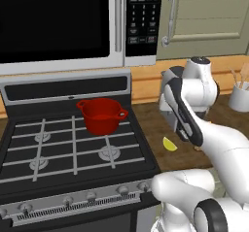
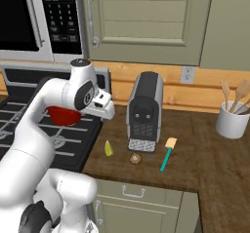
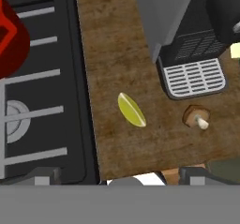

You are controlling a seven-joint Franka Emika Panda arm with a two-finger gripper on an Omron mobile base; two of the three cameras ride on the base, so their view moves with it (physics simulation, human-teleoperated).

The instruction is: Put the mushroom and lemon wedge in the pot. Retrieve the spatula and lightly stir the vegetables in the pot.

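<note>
Nothing potted yet: I log lemon wedge, mushroom, spatula on counter; pot empty; gripper spread wide, holding nothing.

Soft, even light is falling over the whole rendered kitchen, with no single lamp showing and no hard-edged shadows anywhere. The red pot is catching a mild sheen along its rim, and the microwave door is reading as flat black without reflections. The wooden counter is looking slightly darker toward the wall. Fine detail is coming through coarse and soft: the microwave keypad is blurring into illegible marks. In the hand view, the lemon wedge and mushroom are casting almost no shadow, and their edges are looking slightly smeared.
</note>
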